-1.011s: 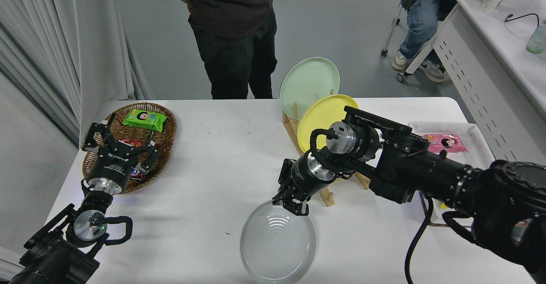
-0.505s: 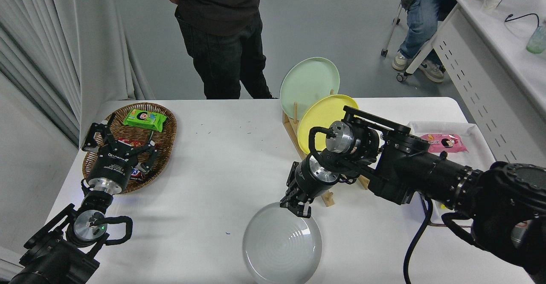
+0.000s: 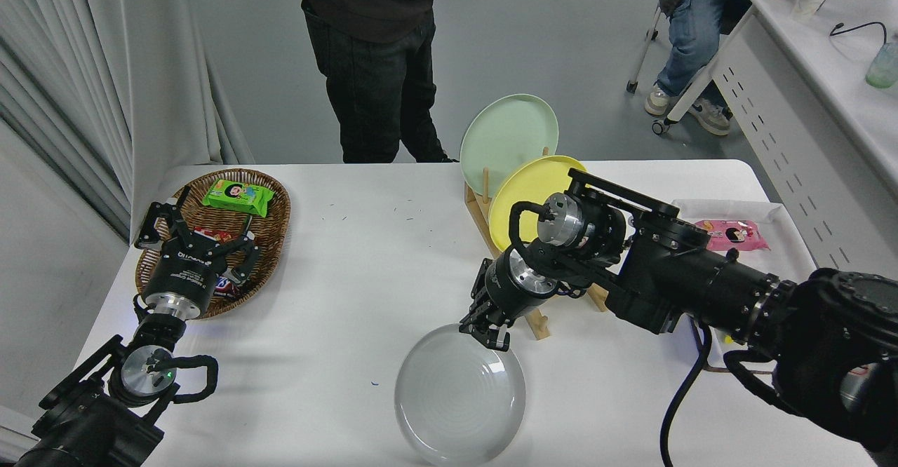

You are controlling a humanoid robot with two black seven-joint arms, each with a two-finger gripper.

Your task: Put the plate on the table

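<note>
Plate (image 3: 459, 405): round, pale grey, slightly bluish, shallow raised rim, faint concentric rings catching light. Held up near table's front edge, roughly centre; whether flat or slightly tilted cannot be told. Far rim gripped in right tool (image 3: 484, 332), which is already shut.

Table (image 3: 365, 256): large, white, matte, rounded corners, with plate over its near half.

Even, bright indoor light from above; sharp picture with slight wide-angle bend.

The white table (image 3: 351, 278) is evenly lit, near overexposed, with soft faint shadows beneath the right arm (image 3: 673, 278) at centre right. The grey plate (image 3: 459, 393) at lower centre carries pale ringed glare. Straight lines bow a little toward the frame's left and right edges. Nothing looks notably blurred.
</note>
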